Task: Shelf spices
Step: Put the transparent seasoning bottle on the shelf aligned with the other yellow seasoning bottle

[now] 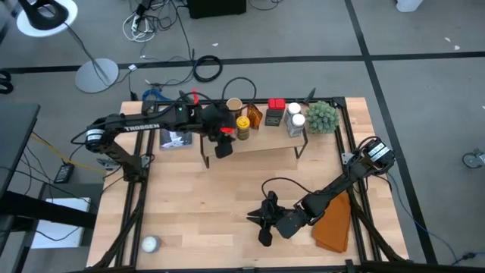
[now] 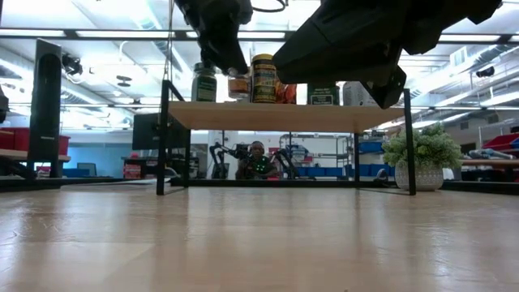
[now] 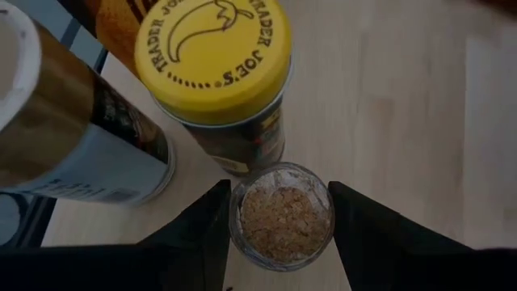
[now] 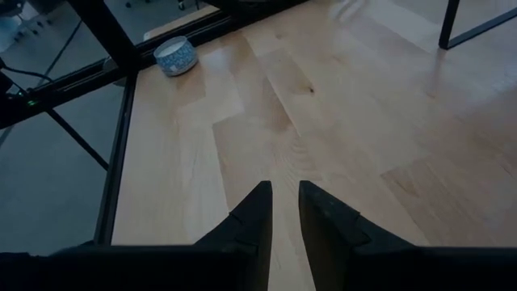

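Up on the shelf, near the table's far edge, the left gripper is seen with its fingers parted around a small open glass jar of tan granules; whether the pads actually press the glass cannot be told. Just beyond that jar a yellow-lidded jar stands upright, almost touching it, and a tan-lidded jar is seen beside that one. From above, the row of spices is spread along the plank toward its right end: an amber jar, a red-capped tin and two white-capped jars, with a green fuzzy plant at the shelf's right end.

Near the table's front edge the right gripper is held low over bare wood, its fingers nearly together and empty. An orange-brown cloth lies beside that arm at the right edge, and a small round tin sits by the front left corner. Open tabletop is left between shelf and front edge.
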Available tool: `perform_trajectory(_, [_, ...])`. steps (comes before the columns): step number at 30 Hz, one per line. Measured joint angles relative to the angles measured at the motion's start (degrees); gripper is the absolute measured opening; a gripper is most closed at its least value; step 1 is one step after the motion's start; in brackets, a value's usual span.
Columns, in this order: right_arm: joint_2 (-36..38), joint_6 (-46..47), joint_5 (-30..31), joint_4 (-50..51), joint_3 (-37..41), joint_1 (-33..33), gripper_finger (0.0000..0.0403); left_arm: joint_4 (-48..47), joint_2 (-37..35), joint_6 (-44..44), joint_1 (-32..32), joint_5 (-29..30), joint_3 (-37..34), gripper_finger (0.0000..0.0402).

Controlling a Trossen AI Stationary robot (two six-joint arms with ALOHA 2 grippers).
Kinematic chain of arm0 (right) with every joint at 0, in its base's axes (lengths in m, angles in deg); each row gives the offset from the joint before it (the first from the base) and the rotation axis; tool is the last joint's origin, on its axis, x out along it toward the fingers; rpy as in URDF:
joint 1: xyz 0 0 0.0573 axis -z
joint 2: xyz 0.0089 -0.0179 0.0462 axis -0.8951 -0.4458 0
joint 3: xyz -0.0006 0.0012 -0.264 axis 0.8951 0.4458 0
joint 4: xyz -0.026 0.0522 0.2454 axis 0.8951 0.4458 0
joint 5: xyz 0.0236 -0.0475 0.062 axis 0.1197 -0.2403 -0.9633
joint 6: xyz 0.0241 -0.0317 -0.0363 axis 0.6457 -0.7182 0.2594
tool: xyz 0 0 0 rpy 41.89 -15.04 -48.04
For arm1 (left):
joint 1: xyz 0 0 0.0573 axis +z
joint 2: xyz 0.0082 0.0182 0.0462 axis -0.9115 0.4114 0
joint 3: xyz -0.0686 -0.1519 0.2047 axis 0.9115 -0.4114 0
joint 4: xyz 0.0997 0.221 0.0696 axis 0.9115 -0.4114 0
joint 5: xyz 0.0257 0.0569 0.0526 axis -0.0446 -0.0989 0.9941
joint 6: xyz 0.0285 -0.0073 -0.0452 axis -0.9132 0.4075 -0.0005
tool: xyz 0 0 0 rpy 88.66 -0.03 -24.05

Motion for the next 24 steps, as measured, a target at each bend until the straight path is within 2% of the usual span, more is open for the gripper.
perform_trajectory(14, [0.0, 0.5, 0.0, 0.0, 0.0, 0.0, 0.0064, -0.9, 0.1, 2.8, -0.6, 0.2, 0.0, 0.0186])
perform_trajectory(24, [0.0, 0.6, 0.0, 0.0, 0.0, 0.0, 0.0064, -2.6, 0.1, 3.3, -0.7, 1.2, -0.1, 0.0217])
